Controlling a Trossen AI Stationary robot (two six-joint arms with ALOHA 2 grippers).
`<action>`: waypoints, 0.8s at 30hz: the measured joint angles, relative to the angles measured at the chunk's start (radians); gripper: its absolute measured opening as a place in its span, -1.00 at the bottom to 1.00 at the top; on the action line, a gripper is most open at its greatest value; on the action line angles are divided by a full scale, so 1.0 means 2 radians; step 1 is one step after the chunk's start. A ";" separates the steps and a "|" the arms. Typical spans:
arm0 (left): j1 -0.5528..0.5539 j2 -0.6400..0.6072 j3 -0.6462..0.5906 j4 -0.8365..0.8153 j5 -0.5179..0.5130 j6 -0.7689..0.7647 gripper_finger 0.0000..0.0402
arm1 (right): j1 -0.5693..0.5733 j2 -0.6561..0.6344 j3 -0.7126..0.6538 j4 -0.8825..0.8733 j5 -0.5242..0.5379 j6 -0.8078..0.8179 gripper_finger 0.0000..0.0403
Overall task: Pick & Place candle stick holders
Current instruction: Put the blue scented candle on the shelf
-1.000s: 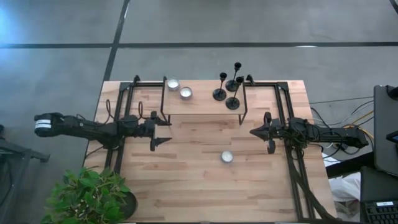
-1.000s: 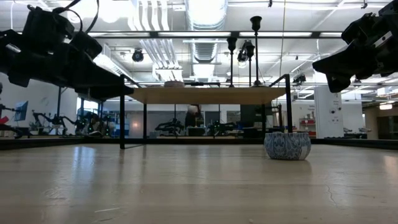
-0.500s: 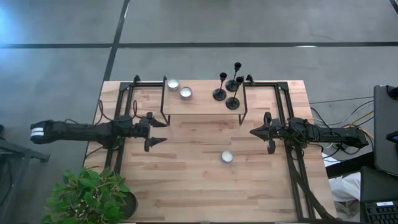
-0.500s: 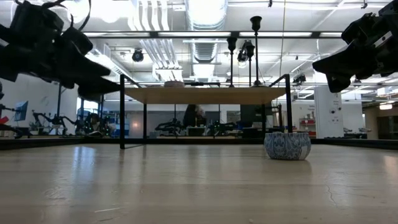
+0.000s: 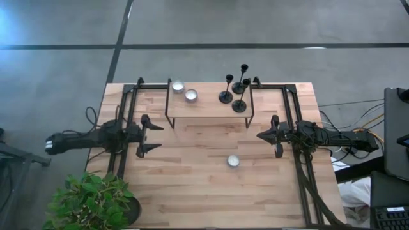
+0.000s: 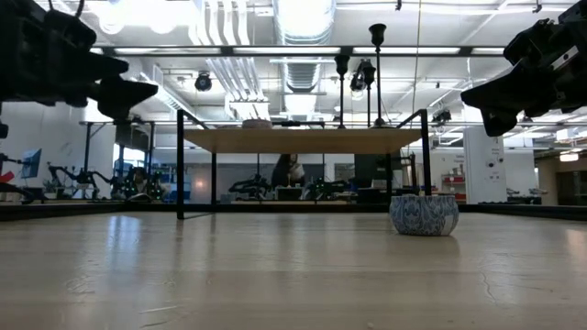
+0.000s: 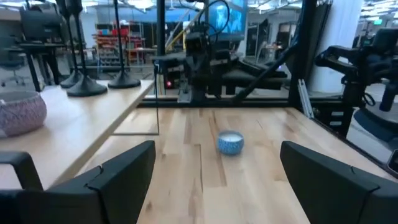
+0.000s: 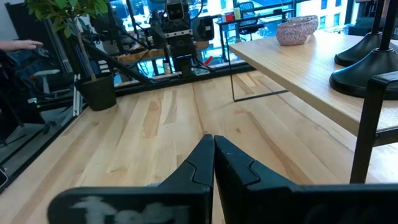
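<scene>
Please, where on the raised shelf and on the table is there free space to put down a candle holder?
On the shelf, the middle between the two small bowls and the candle stick holders is bare; its right end is crowded. On the table, the near half is free, apart from one bowl and the potted plant at its left corner.

Lighting is bright and even, supplied by ceiling strip lights (image 6: pixel 303 11) that glare white in the low view. The table (image 5: pixel 192 185) shows only faint shadows from above. In the low view both arms read as dark silhouettes against the lit room. A blue-white flare marks the floor (image 5: pixel 5 22) corner.
</scene>
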 joint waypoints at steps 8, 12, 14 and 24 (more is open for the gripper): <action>-0.007 -0.051 0.000 -0.023 -0.003 0.035 0.75 | 0.000 0.000 0.000 0.000 0.000 0.000 -0.96; -0.016 -0.051 0.000 -0.026 -0.011 0.039 0.75 | 0.000 0.000 0.000 0.000 0.000 0.000 -0.96; -0.016 -0.051 -0.001 -0.028 -0.015 0.039 0.75 | 0.000 0.000 0.000 0.000 0.000 0.000 -0.96; -0.016 -0.043 0.000 -0.024 -0.019 0.042 0.75 | 0.000 0.000 0.000 0.000 0.000 0.000 -0.96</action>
